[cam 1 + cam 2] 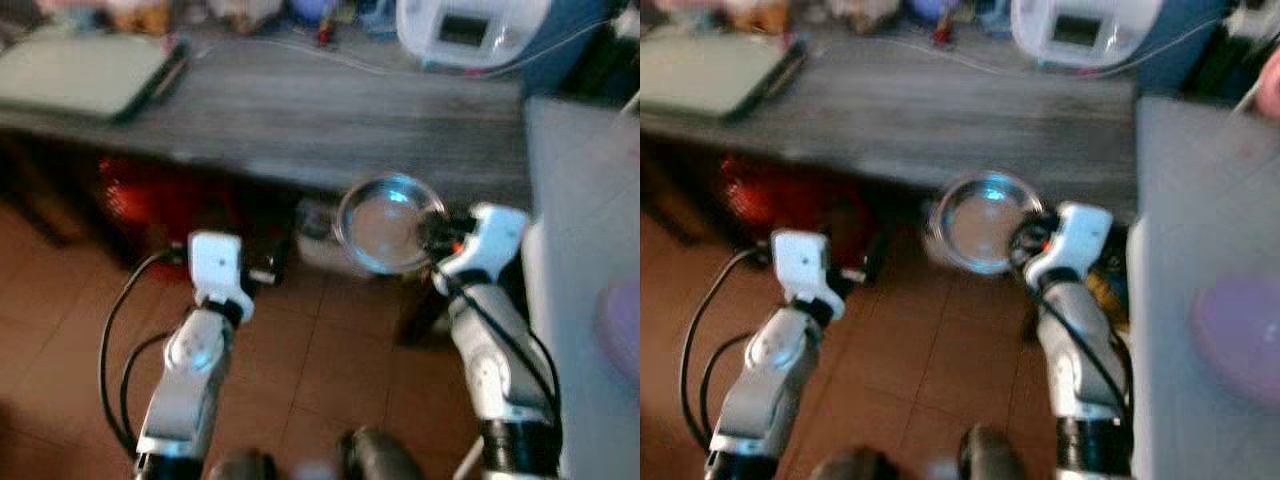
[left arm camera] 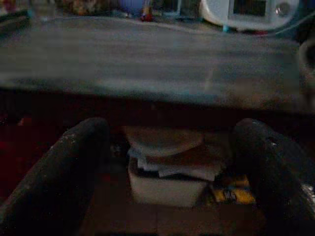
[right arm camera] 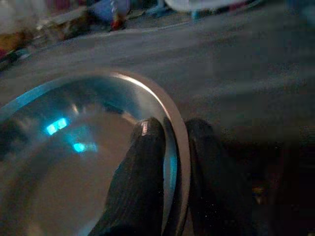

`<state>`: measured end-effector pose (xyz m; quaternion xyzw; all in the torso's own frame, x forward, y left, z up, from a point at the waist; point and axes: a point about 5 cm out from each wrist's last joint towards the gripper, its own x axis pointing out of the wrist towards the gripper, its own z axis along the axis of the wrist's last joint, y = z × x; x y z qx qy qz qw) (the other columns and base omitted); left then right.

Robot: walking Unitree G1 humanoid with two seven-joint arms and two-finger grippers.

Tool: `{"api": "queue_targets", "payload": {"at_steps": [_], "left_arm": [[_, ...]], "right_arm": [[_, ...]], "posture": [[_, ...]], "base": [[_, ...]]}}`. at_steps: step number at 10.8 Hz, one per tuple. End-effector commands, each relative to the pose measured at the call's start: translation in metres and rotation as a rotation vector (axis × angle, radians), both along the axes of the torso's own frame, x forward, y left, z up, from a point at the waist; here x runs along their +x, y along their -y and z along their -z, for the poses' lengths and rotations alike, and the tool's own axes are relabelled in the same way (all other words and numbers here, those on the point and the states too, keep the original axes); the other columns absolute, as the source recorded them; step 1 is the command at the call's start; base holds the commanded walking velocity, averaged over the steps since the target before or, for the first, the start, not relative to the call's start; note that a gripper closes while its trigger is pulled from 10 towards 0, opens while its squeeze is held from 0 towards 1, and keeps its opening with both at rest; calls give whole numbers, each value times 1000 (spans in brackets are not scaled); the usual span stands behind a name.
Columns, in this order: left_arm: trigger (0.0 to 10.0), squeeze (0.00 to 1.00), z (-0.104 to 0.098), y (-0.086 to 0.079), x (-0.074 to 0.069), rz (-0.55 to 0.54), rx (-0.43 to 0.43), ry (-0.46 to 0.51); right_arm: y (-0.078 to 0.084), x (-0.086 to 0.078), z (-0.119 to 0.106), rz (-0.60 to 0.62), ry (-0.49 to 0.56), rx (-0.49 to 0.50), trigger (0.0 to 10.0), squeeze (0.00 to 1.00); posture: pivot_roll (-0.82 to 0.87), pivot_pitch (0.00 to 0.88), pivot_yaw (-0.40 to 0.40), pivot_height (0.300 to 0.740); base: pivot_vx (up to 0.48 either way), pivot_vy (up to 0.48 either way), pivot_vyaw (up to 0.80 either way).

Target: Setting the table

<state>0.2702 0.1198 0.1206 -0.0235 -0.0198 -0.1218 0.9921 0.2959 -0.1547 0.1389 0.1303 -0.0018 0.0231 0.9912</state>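
Round shiny steel bowl (image 1: pixel 387 223), empty, held level in the air by its right rim, at the grey table's (image 1: pixel 300 120) near edge, right of centre.

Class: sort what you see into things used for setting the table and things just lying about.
For the job: steel bowl, pinched at its rim by the right gripper; grey table.

Lying about: white appliance, laptop, box under the table.
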Motion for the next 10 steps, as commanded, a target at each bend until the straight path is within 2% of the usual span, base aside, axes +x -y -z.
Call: {"api": "queue_targets", "payload": {"at_steps": [1,3,6,8,9,10], "left_arm": [[10000,0,1,-8,-1,-16,12,0],[10000,0,0,-8,-1,-15,16,6],[10000,0,-1,-6,-1,-4,13,11],[10000,0,-1,-6,-1,-18,2,16],[10000,0,-1,-6,-1,-20,3,17],[10000,0,-1,-6,-1,-24,4,16]], "right_arm": [[-10,2,-8,-33,25,8,10000,0],[-6,3,-7,-3,28,-44,10000,0],[7,15,-2,84,-49,-46,10000,0],[8,25,6,103,-131,-2,10000,0],[5,29,6,101,-138,13,10000,0],[-4,38,5,89,-156,36,10000,0]], "posture": [[-19,146,-2,740],[-19,147,-3,740],[-17,145,-2,740],[-14,145,-4,740],[-12,144,-4,740],[-9,143,-5,740]], "base": [[435,0,0],[405,257,0],[405,256,0],[0,0,0],[0,0,0],[0,0,0]]}}
